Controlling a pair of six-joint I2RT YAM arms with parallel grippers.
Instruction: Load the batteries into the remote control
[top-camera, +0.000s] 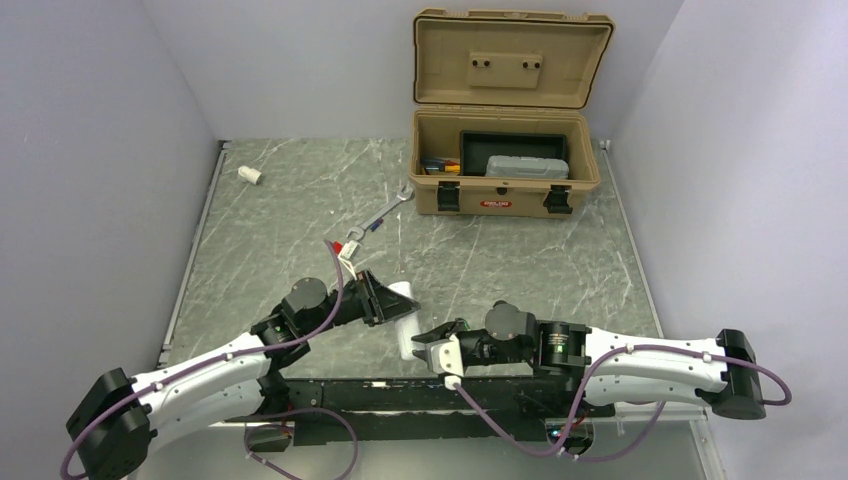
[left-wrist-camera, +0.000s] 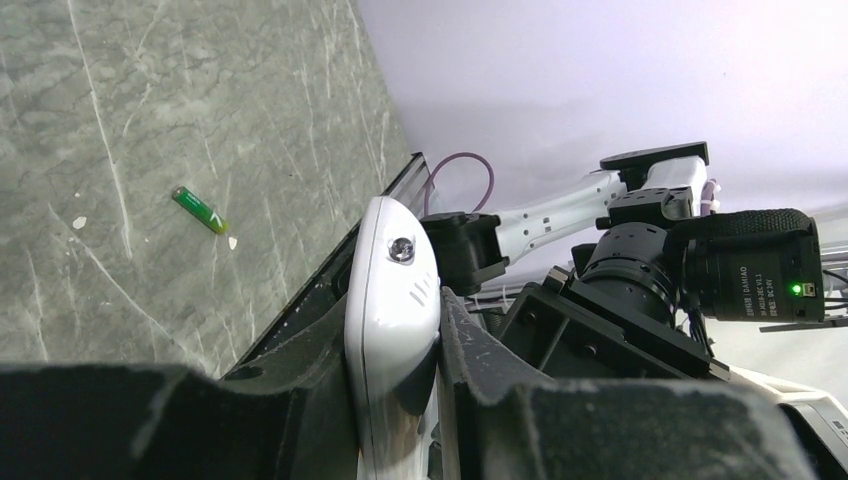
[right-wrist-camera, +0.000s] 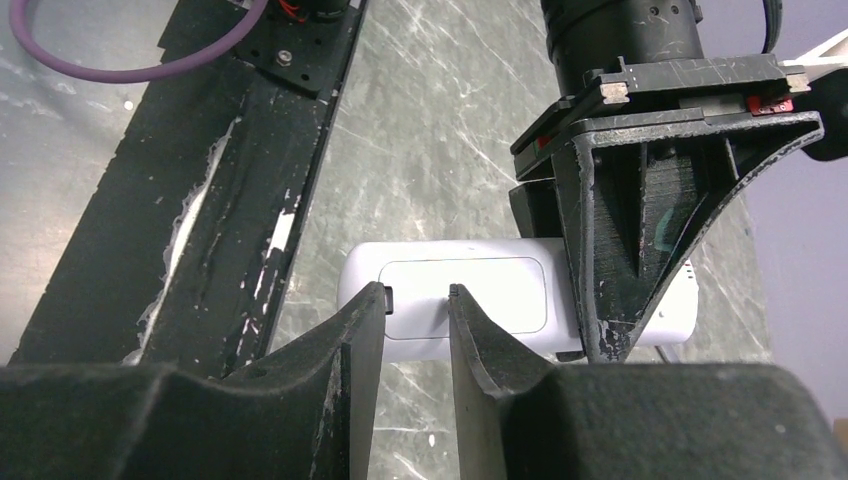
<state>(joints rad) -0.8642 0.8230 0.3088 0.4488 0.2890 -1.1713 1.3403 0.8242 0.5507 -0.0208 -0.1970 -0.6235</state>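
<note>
The remote control (right-wrist-camera: 480, 290) is up off the table (top-camera: 280, 230), near the front edge, between the two arms. It is white and lies on its side. Its smooth back, with the cover panel, faces the right wrist camera.

The left gripper (left-wrist-camera: 395, 400) is squeezed tight on the remote control. One black finger presses on each flat face. The rounded end of the remote sticks out past the fingers.

The right gripper (right-wrist-camera: 418, 295) is only a little bit open. There is a thin gap between its two fingers, and nothing is in the gap. Its tips are right at the edge of the back cover. I cannot tell if they press on it.

I can see one of the batteries (left-wrist-camera: 199, 210). It is small and green. It lies flat on the table, apart from the remote, and no gripper touches it.

Now the count: one remote, one battery in view and two grippers. One silver wrench (top-camera: 385, 213) lies in the middle of the table. One short white cylinder (top-camera: 250, 175) sits near the far left corner. One tan toolbox (top-camera: 505, 195) stands at the back with its lid up. Inside it is a grey case.
</note>
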